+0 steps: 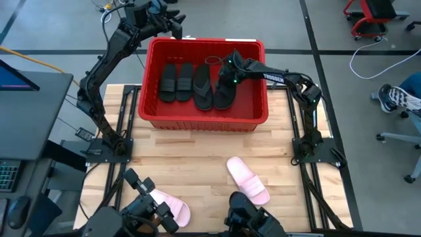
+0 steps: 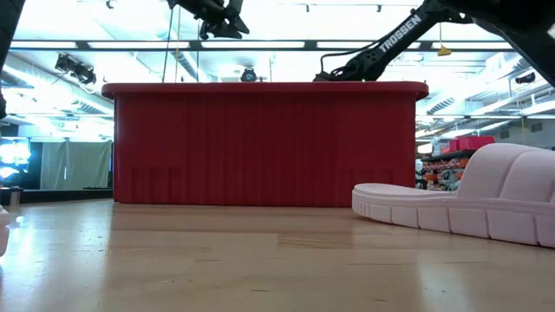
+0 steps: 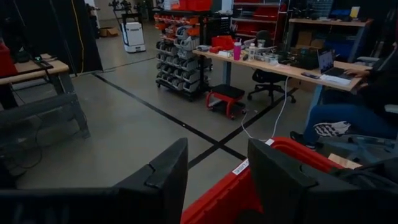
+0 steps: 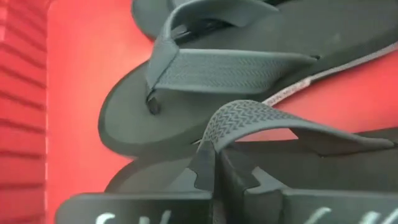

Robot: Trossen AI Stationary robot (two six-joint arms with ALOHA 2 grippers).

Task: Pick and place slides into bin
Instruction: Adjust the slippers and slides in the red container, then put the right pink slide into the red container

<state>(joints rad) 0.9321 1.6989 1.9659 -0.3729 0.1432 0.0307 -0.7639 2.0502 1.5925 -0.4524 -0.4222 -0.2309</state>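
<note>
While R gripper (image 1: pixel 231 71) is pinching its strap, flip-flop (image 1: pixel 224 92) is lying lengthwise front-to-back in bin (image 1: pixel 204 120); L gripper (image 1: pixel 176 27) is hanging unclenched, empty.

Readable text: one brand name.
You can read "TROSSEN" in white on the right arm (image 1: pixel 273 77), seen in your high and low views.

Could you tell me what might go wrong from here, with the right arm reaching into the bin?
1. The right hand is shut on the strap of a flip-flop already lying in the red bin; lifting now could drag it back out.
2. That flip-flop touches its mate, which may shift.
3. Two pink slides remain on the table.
</note>
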